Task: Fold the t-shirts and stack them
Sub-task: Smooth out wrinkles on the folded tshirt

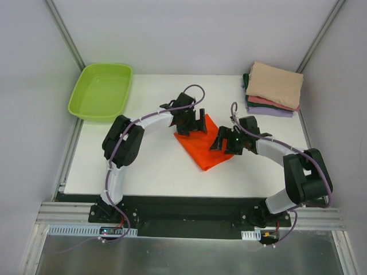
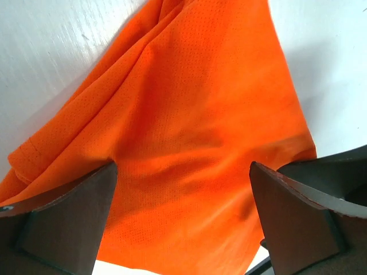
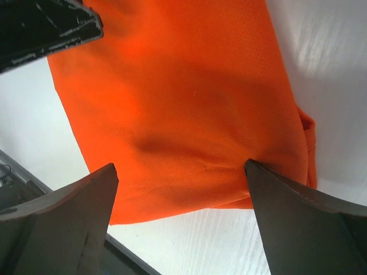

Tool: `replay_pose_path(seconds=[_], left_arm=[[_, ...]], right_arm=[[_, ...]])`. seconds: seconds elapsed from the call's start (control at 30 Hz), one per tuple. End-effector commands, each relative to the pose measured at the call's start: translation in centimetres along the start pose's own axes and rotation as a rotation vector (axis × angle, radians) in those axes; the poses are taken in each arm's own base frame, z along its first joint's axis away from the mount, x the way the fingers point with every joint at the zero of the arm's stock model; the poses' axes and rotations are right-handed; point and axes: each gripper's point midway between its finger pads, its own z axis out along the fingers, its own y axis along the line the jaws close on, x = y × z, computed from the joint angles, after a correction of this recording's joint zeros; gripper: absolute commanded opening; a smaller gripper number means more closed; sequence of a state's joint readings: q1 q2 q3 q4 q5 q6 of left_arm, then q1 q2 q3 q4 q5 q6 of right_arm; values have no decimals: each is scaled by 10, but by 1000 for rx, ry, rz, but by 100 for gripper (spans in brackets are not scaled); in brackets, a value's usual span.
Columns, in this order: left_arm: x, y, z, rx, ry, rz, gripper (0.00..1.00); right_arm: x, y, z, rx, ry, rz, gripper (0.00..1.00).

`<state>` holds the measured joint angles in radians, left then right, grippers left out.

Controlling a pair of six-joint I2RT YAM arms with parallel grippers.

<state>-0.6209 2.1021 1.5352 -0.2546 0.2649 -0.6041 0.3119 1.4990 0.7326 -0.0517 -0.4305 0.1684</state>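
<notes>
The bright orange t-shirt (image 1: 202, 150) lies folded into a narrow slanted shape in the middle of the white table. My left gripper (image 1: 194, 123) hangs over its far end, jaws open wide, with the orange cloth (image 2: 189, 126) below and between the fingers. My right gripper (image 1: 225, 141) is over its right edge, jaws open wide, and the orange cloth (image 3: 178, 103) lies beneath; its right fingertip (image 3: 258, 175) touches the cloth's edge. A stack of folded t-shirts (image 1: 273, 89), tan on top, salmon-pink and dark green between, and purple at the bottom, sits at the far right corner.
A lime-green plastic tub (image 1: 101, 91) stands at the table's far left corner. The table's (image 1: 143, 172) dark front edge and rail run below the arms. The left gripper's finger (image 3: 46, 26) shows at the upper left of the right wrist view.
</notes>
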Motion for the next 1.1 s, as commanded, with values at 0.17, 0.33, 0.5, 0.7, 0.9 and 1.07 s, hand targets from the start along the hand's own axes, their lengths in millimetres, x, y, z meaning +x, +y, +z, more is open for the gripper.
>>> replay_pose_path(seconds=[0.17,0.33,0.5,0.7,0.9,1.07], left_arm=[[56,43,-17,-124,55,-147,99],[108,54,-46,-164,74,-222,99],[121,49,-81,-147,2,-219,99],[92,24,-113,-72,-119,-144,99],[52,22,-118,-94,-214,-107,99],[33,42,-93,-134,-168,-150,99]], right_arm=[[-30,-13,7,22,28,-70,96],[-39,16,-3,-63,53,-184,96],[-36,59,-36,-127,19,-299,96],[0,111,-72,-381,-19,-182,96],[62,142,-66,-542,127,-188,96],[74,126,-41,-497,158,-133,96]])
